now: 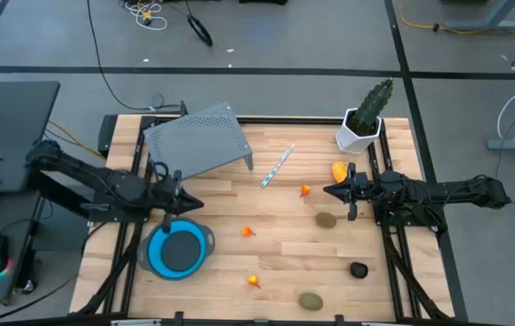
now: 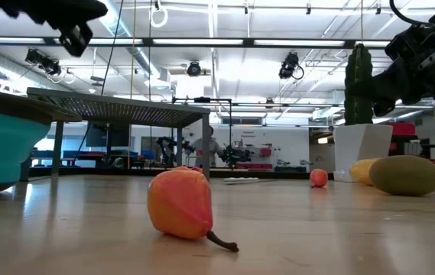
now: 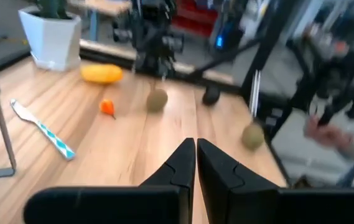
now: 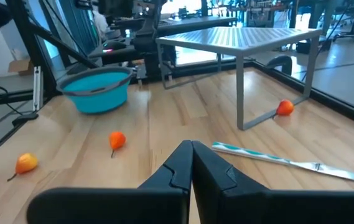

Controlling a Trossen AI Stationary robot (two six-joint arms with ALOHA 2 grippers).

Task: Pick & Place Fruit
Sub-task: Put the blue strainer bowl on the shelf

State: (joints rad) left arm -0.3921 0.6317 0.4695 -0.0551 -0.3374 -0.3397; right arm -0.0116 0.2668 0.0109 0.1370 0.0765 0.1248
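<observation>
Nothing's started, I'd say: the blue bowl (image 1: 179,248) at eight o'clock sits empty. Yellow oval (image 1: 339,169), green ovals (image 1: 327,220) and orange bits (image 1: 249,232) lie scattered from two to six. Left gripper (image 1: 194,206) and right gripper (image 1: 331,191) hover pinched together, empty.

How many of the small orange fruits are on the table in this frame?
4. One lies mid-table near the striped stick, one right of the blue bowl, one near the front edge. One is hidden under the grey rack.
</observation>
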